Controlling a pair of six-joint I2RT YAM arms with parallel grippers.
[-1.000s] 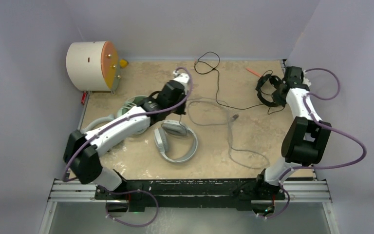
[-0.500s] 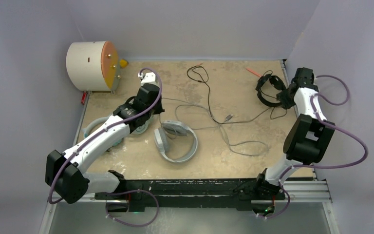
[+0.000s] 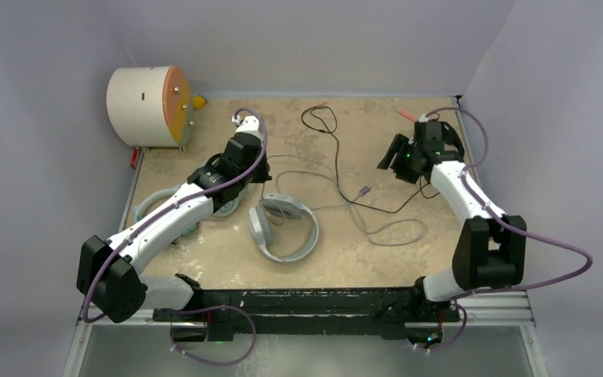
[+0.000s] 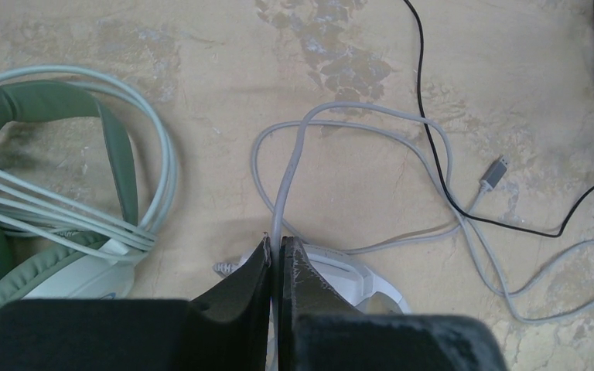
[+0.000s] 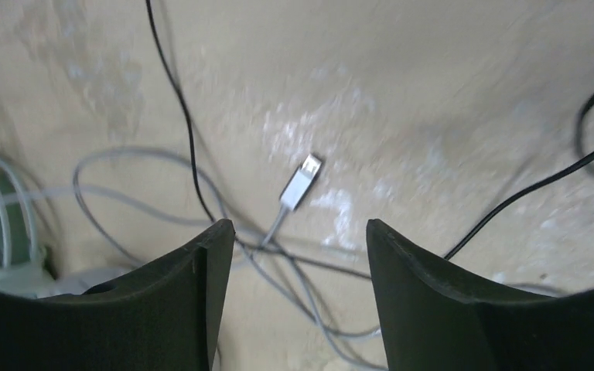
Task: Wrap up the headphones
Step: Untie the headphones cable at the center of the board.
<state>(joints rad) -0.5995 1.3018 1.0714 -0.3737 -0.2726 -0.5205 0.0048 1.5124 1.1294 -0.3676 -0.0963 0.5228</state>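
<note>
Grey cable [image 4: 288, 178] of the large white-and-grey over-ear headphones [image 3: 261, 226], pinched in the closed left gripper [image 4: 278, 246]; the headset lies at its five o'clock. Right gripper [image 5: 298, 230], parted and empty, hovers over the silver USB plug [image 5: 300, 182], which is best grasped clear of the thin black cable [image 5: 174, 85].

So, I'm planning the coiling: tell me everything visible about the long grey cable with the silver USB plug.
The long grey cable is thin, smooth, rubbery-looking and uncoiled, sprawling in slack loops on the tan table. Its free end carries a silver USB plug lying flat. A thin black cable crosses it near the plug. The left gripper is shut on one strand beside the white-and-grey headset.
</note>
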